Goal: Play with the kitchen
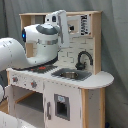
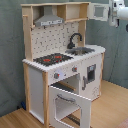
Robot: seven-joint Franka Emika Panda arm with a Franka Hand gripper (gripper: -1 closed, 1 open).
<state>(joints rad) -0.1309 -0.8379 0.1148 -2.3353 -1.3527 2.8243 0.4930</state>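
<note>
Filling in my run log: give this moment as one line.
arm: raised above stovetop | kitchen: oven door open | faucet: upright by sink | gripper: by open microwave door

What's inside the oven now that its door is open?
In the second exterior view the oven door hangs open below the stovetop. Only a pale cavity shows; no item is visible, and the door and frame hide its floor.

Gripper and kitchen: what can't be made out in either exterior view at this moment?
- Gripper: in the first exterior view the arm hides its own end; in the second exterior view it shows by the open microwave door, but the arm behind it is cut off by the right edge.
- Stovetop: partly hidden behind the arm in the first exterior view.
- Oven interior: behind the open oven door in the second exterior view, its floor hidden.
</note>
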